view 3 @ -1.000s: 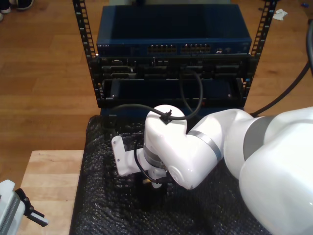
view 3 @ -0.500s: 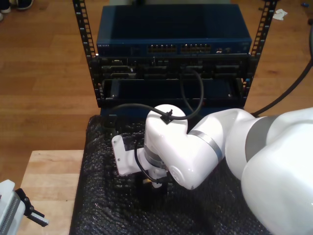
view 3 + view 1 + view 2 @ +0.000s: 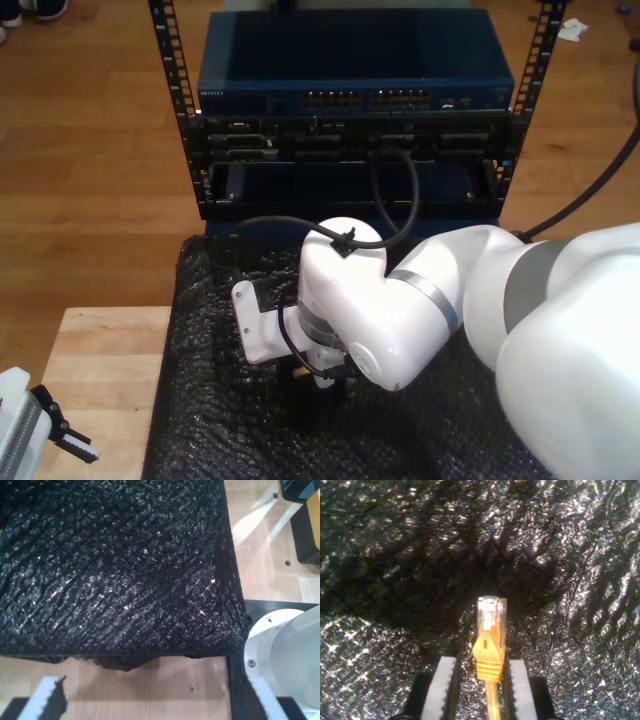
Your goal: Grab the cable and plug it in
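my second gripper (image 3: 481, 692) is clenching the cable (image 3: 489, 652), the two white ribbed fingers (image 3: 439, 690) pressing the orange boot from either side. the clear plug (image 3: 491, 614) at the tip is sticking out past the fingertips, pointing at the black bubble wrap mat (image 3: 395, 555) below it. in the exterior view the big white arm (image 3: 400, 310) is reaching in from the exterior view's right and bending down over the mat (image 3: 200, 400), with a small speck of orange (image 3: 298, 372) showing just under its wrist.

my first gripper (image 3: 150, 707) is hanging over the near edge of the mat and the wooden table (image 3: 165, 685); its white toothed fingertips (image 3: 42, 700) are standing well apart with nothing between them, so released. in the exterior view it is sitting at the near left corner (image 3: 72, 440), over the wooden table (image 3: 100, 350).

at the far side the rack (image 3: 350, 150) is standing with the blue network switch (image 3: 355, 85) in it, ports facing the mat. a black cable (image 3: 395, 195) is looping down from the rack front.
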`<state>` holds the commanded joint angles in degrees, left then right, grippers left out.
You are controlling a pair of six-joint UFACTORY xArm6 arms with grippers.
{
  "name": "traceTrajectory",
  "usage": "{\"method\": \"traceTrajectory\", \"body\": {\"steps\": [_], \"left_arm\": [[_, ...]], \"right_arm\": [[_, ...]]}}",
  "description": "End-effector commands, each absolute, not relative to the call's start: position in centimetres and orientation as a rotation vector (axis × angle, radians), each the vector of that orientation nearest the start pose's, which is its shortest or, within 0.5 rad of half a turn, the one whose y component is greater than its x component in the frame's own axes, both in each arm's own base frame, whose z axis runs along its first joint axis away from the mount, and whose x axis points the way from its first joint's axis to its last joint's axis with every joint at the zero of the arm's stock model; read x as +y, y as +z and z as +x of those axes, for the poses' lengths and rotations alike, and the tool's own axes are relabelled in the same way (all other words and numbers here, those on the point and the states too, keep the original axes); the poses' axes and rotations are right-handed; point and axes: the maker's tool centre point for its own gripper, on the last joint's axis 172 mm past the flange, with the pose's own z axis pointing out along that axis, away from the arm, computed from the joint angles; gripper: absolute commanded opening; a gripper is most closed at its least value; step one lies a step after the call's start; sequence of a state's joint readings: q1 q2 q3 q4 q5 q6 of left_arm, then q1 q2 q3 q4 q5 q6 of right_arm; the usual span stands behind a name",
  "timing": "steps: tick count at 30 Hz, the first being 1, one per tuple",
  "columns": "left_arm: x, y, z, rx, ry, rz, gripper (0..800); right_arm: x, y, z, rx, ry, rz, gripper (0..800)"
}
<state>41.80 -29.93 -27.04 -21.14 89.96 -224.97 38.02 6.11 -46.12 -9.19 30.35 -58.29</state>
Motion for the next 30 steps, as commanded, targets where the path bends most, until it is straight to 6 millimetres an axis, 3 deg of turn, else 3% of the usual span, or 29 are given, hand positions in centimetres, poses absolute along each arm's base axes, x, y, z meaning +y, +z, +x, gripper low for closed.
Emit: {"method": "traceTrajectory", "body": {"steps": [11,17,25,30], "left_arm": [[3.5,16.7,18.5,-1.737,0.450,1.834,800],[3.5,16.7,18.5,-1.739,0.449,1.833,800],[3.6,16.8,18.6,-1.740,0.450,1.835,800],[3.4,17.1,18.6,-1.731,0.447,1.835,800]], "right_arm": [[28.0,8.0,39.5,2.294,0.210,1.827,29],[27.0,8.2,39.8,2.228,0.208,1.798,4],[27.2,11.4,41.2,2.186,0.294,1.821,4],[26.2,13.2,42.0,2.148,0.313,1.842,4]]}}
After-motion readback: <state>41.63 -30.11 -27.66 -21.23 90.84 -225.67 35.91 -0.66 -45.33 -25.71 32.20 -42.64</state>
